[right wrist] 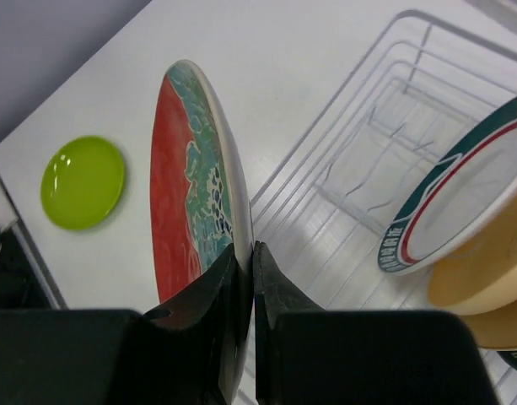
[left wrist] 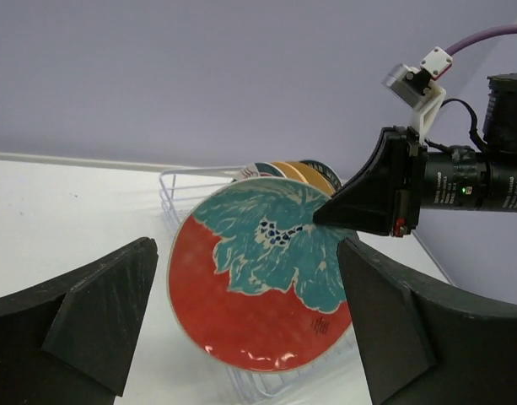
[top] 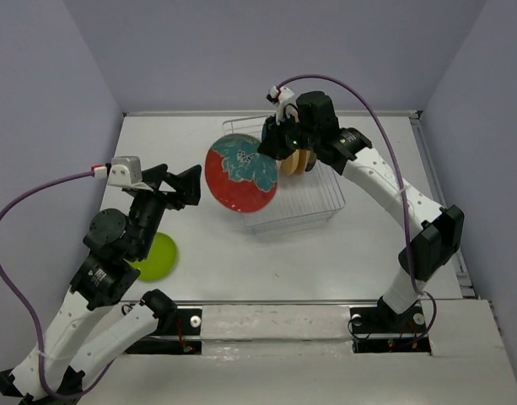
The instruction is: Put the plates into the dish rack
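Now, at the far left the small lime green plate [top: 154, 256] lies flat on the desk [top: 258, 261] beside the left arm, whose left claw [top: 180, 184] stands wide apart and empty, facing the teal-and-red floral plate [top: 239, 177]. That plate stands on edge over the left end of the dish rack [top: 324, 202], painted face toward the left arm, its rim clenched by the right claw [right wrist: 252, 257]. We cannot tell whether its lower edge touches the wires. Further right, the teal-red rimmed plate [right wrist: 460, 202] and an orange-tan plate [right wrist: 486, 270] stand racked. We judge the move turns on the bare tines between, just right of the held plate.
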`<state>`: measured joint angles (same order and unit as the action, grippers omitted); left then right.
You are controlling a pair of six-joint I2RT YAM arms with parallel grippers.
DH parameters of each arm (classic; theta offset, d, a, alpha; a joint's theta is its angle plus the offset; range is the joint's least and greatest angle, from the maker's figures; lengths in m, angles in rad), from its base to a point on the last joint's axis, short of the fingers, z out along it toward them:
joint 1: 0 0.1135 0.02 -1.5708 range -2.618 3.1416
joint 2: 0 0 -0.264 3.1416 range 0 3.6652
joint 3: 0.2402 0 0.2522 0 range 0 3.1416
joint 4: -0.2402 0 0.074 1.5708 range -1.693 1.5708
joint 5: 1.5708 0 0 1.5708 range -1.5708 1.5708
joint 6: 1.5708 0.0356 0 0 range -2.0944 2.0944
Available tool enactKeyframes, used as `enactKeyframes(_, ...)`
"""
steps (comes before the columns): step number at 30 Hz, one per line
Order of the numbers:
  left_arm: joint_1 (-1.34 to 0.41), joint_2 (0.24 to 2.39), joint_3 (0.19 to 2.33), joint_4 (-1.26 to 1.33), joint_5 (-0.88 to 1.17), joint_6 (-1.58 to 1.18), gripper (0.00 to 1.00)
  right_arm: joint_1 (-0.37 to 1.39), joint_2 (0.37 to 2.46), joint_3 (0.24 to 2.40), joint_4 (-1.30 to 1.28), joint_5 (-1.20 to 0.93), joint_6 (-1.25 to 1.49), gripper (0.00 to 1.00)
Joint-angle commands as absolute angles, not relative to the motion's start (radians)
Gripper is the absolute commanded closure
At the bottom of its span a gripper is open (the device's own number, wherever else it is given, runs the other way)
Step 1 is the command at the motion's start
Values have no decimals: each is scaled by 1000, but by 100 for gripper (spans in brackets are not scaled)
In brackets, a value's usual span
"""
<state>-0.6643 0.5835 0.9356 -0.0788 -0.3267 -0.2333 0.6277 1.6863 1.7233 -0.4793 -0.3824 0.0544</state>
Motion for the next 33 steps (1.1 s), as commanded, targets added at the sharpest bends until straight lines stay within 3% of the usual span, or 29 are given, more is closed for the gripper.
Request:
enactKeyframes(1, -658, 563, 884, -32, -428, -173, 1, 624, 1721, 1882, -314, -87, 259, 93)
enactKeyframes(10, -641, 566, 827, -29, -431, -149, 1, 635, 1851, 2077, -322, 496, 296, 93)
enactKeyframes(17, -640, 569, 822, -29, -402, -149, 1, 698, 2003, 2262, -324, 754, 137, 93)
enactKeyframes(23, -640, 555, 822, -28, -397, -150, 1, 725, 2095, 2344, -299, 833, 32, 93)
enactKeyframes(33, -637, 558, 821, -32, -420, -152, 1, 756, 2144, 2296, -296, 807, 26, 93)
